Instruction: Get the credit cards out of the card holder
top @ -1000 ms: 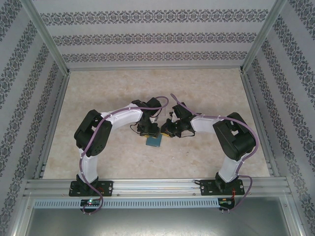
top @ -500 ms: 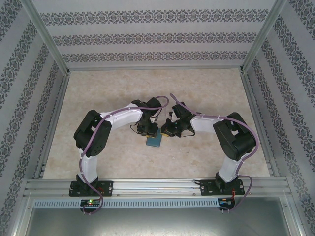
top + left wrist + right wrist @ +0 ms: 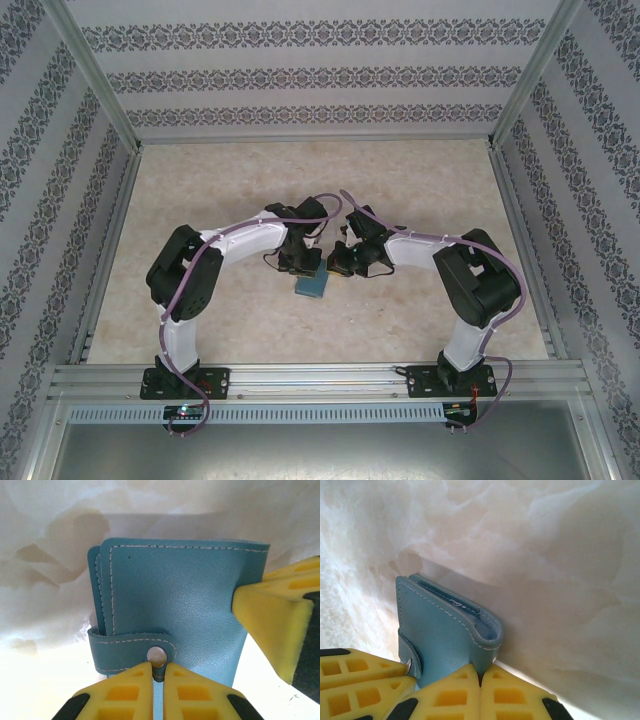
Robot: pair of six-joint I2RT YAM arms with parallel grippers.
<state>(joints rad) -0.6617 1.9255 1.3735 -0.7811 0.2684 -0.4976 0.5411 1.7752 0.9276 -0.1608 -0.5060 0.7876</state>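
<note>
Both grippers crowd the card holder [image 3: 310, 285]: the left gripper [image 3: 157, 672] is pinched together on its snap strap [image 3: 132, 639], and the right gripper [image 3: 480, 677] is clamped on its folded edge. The card holder is closed with the strap fastened. Bare table [image 3: 420, 180] spreads round it on all 4 sides, with the walls [image 3: 300, 80] well apart from it

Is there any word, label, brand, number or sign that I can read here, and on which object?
None can be read. The teal-blue stitched folding card holder carries no print, its round metal snap button is plain, and the patterned walls show ornament only.
</note>
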